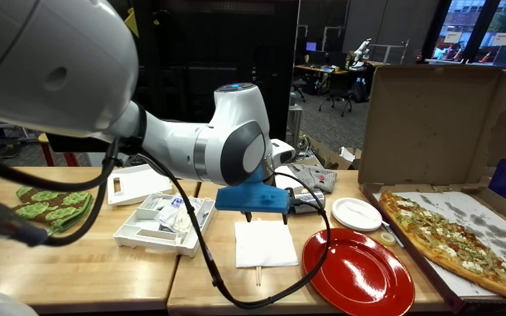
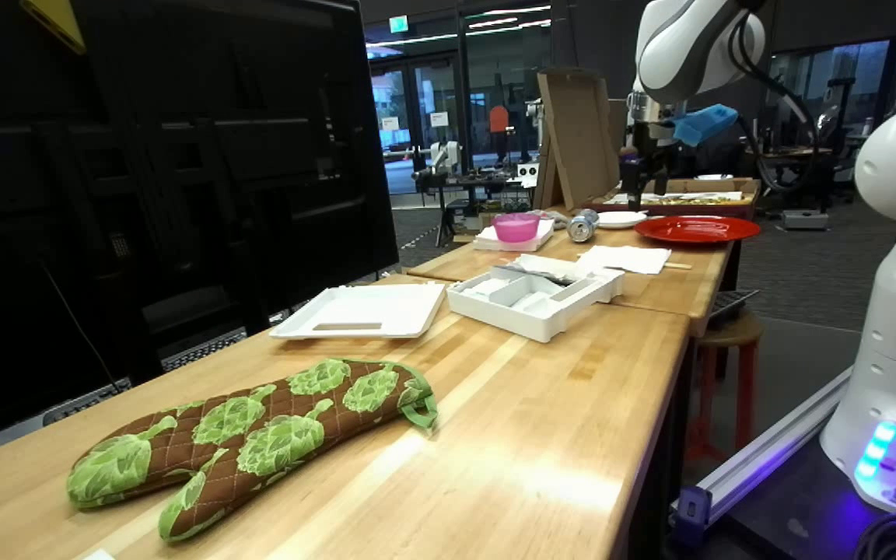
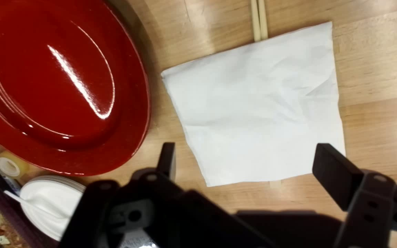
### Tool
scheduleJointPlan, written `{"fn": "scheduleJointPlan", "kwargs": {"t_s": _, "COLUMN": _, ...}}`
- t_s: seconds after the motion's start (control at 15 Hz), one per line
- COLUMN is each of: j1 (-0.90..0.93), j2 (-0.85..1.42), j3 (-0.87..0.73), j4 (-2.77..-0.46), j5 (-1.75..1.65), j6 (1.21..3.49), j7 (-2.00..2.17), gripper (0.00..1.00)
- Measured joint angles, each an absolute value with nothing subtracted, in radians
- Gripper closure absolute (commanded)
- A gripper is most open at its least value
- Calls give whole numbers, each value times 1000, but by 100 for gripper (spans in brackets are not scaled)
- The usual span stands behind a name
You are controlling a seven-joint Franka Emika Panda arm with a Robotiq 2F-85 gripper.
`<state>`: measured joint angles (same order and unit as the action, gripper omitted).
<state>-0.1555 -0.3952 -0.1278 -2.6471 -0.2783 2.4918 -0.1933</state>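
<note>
My gripper (image 3: 246, 153) is open and holds nothing. It hangs above the table, also in both exterior views (image 1: 266, 218) (image 2: 648, 194). Nearest below is a square white napkin (image 3: 260, 110), lying flat; it also shows in both exterior views (image 1: 266, 245) (image 2: 625, 258). A pair of wooden chopsticks (image 3: 260, 20) lies under the napkin, with their ends sticking out; most of their length is hidden. A shiny red plate (image 3: 64, 86) lies beside the napkin, also in both exterior views (image 1: 363, 272) (image 2: 697, 229). The fingers touch nothing that I can see.
An open pizza box (image 1: 437, 127) holds pizza (image 1: 455, 241). White plates (image 1: 357, 213), a tape roll (image 1: 386, 238) and a can (image 2: 582, 225) stand nearby. A white divided tray (image 2: 545, 323), a white lid (image 2: 362, 307), a pink bowl (image 2: 516, 227) and an oven mitt (image 2: 261, 435) lie further along.
</note>
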Motion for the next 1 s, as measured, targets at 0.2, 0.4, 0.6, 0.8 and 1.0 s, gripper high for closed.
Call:
{"fn": "scheduleJointPlan", "kwargs": {"t_s": 0.2, "j1": -118, "j2": -395, "j3": -128, "j4": -2655, "j5": -253, "j6": 2494, "j7": -234, "gripper": 0}}
{"fn": "scheduleJointPlan", "kwargs": {"t_s": 0.4, "j1": -80, "j2": -395, "j3": -124, "j4": -2665, "j5": -245, "j6": 2503, "j7": -256, "gripper": 0}}
{"fn": "scheduleJointPlan", "kwargs": {"t_s": 0.6, "j1": -49, "j2": -395, "j3": -106, "j4": -2683, "j5": -245, "j6": 2524, "j7": -265, "gripper": 0}}
{"fn": "scheduleJointPlan", "kwargs": {"t_s": 0.8, "j1": -12, "j2": -395, "j3": -80, "j4": -2708, "j5": -245, "j6": 2542, "j7": -271, "gripper": 0}}
{"fn": "scheduleJointPlan", "kwargs": {"t_s": 1.0, "j1": -2, "j2": -395, "j3": -40, "j4": -2733, "j5": -257, "j6": 2572, "j7": -250, "gripper": 0}}
